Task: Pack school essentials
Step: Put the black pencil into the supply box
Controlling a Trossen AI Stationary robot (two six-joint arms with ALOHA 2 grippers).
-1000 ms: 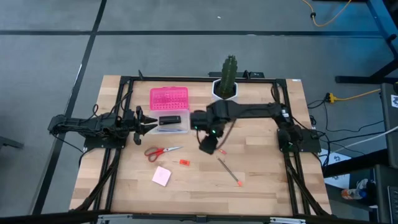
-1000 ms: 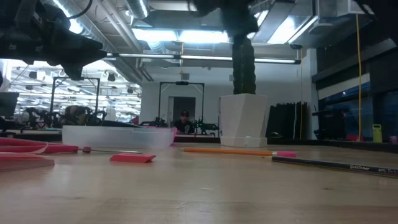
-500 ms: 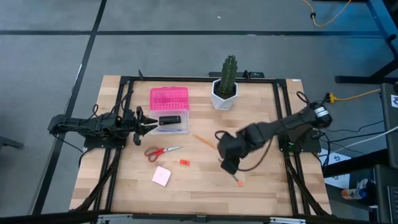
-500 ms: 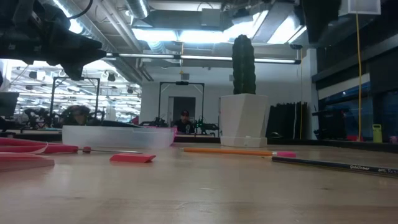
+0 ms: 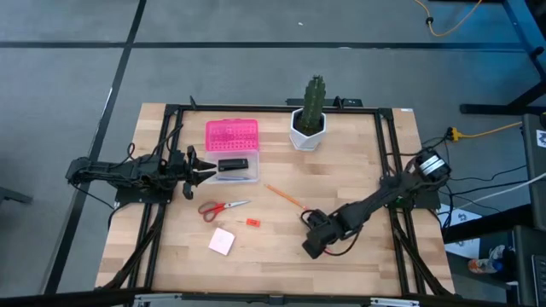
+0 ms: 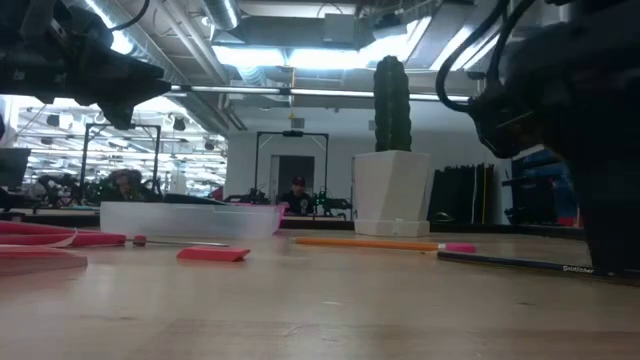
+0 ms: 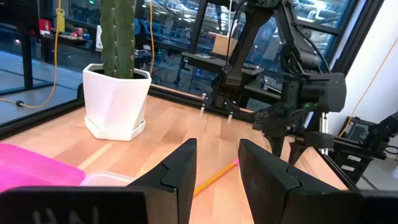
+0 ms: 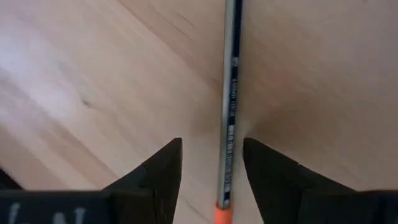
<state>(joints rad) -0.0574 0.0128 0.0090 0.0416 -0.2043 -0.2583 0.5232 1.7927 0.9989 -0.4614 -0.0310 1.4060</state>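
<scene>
Pale wooden boards make up the tabletop, framed by black rails, with grey floor all around. At the back edge stands a cactus in a white pot, and left of it lies a clear box with its pink lid open behind it; a black oblong block sits inside the box.

On the bare wood in front of the box lie red-handled scissors, a tiny orange-red piece just to their right, and a pink square pad nearer the front edge. An orange pencil lies slanted near the middle of the table.

The right gripper is low over the front right part of the table, fingers spread, one on each side of a thin dark pen without touching it. This pen is slim and straight, carries small printed lettering along its barrel and ends in an orange tip between the fingers.

The left gripper waits at the left end of the box, fingers apart and holding nothing
</scene>
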